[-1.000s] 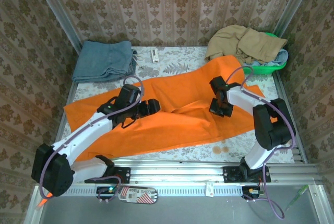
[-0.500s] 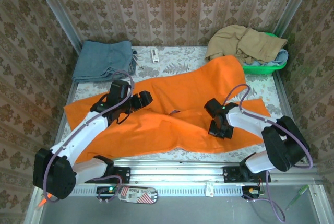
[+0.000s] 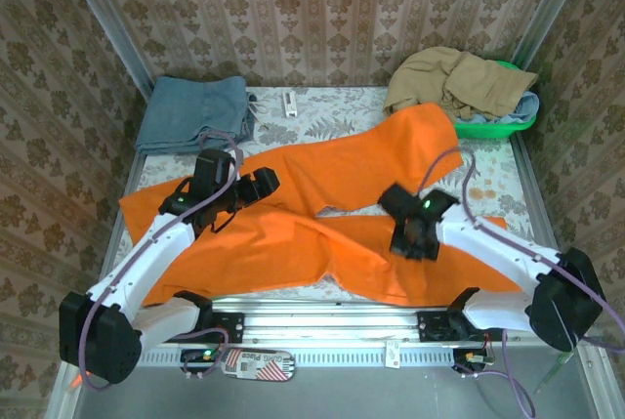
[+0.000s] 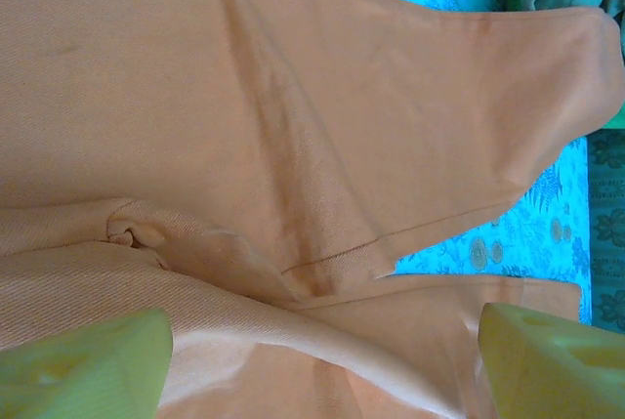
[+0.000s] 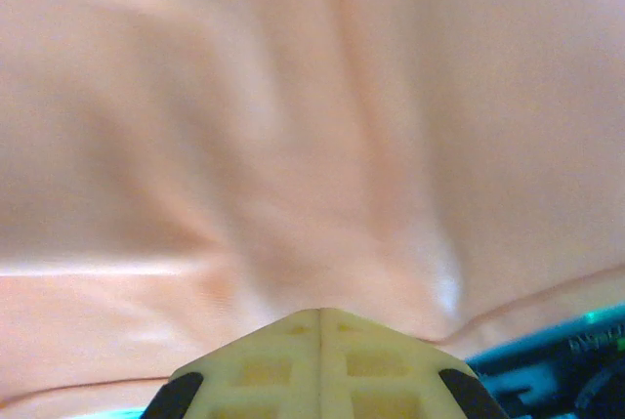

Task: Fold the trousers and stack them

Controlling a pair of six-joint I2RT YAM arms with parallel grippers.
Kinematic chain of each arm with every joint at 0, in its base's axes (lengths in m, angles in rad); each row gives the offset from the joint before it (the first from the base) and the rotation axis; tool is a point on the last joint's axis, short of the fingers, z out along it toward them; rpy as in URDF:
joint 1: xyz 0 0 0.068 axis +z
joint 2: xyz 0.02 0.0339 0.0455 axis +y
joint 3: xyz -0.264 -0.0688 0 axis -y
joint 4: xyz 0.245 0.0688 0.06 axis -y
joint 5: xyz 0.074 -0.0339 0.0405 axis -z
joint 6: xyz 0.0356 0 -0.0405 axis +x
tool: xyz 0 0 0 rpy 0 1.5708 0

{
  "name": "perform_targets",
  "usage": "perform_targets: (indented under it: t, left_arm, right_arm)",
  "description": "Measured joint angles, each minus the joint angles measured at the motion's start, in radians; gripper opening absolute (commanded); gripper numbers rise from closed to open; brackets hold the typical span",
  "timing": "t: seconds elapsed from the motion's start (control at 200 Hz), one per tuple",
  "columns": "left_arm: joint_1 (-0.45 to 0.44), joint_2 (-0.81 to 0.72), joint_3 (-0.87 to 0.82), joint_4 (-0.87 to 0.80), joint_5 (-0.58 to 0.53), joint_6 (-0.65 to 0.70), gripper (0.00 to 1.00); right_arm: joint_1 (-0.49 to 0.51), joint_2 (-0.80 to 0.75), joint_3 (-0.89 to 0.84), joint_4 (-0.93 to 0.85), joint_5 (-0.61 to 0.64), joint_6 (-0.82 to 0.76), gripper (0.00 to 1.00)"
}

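The bright orange trousers [image 3: 293, 243] lie spread across the patterned table, one leg reaching back toward the basket and a fold running across the middle. My left gripper [image 3: 256, 185] hovers open over their left part. In the left wrist view its pale green fingers [image 4: 88, 360] stand wide apart above creased orange trousers [image 4: 293, 97], with nothing between them. My right gripper [image 3: 410, 238] sits low on the near right part of the cloth. In the right wrist view it [image 5: 320, 316] is shut, with the trousers [image 5: 293, 97] puckered at its tip.
A folded blue-grey garment [image 3: 193, 113] lies at the back left. A tan garment [image 3: 459, 82] is heaped on a green basket [image 3: 503, 126] at the back right. A small white object [image 3: 289, 103] lies by the back wall. The metal rail [image 3: 322, 326] runs along the near edge.
My right gripper has moved toward the near edge, dragging the right part of the trousers with it. My left gripper has drifted left and back, staying open.
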Motion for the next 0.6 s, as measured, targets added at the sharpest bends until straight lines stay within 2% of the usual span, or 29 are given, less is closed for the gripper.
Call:
perform_targets:
  t: [0.12, 0.225, 0.335, 0.41, 0.49, 0.6]
  left_arm:
    - [0.0, 0.008, 0.0, 0.001, 0.007, 0.0, 0.81]
    - [0.0, 0.012, 0.0, 0.0, 0.01, 0.0, 0.82]
    - [0.003, 0.013, 0.0, 0.0, 0.01, 0.001, 0.82]
    - [0.007, 0.019, 0.0, 0.001, 0.011, 0.001, 0.82]
    - [0.012, 0.029, 0.001, 0.0, 0.016, 0.001, 0.82]
    - [0.016, 0.032, 0.001, 0.001, 0.026, 0.004, 0.82]
  right_arm:
    - [-0.16, 0.118, 0.216, 0.063, 0.053, -0.151, 0.0]
    - [-0.258, 0.366, 0.397, 0.098, 0.079, -0.29, 0.0]
    - [-0.283, 0.689, 0.654, 0.101, 0.109, -0.407, 0.0]
    - [-0.283, 0.835, 0.769, 0.1, 0.111, -0.445, 0.0]
    - [-0.283, 0.911, 0.808, 0.09, 0.109, -0.463, 0.0]
    - [-0.28, 0.932, 0.789, 0.065, 0.101, -0.465, 0.0]
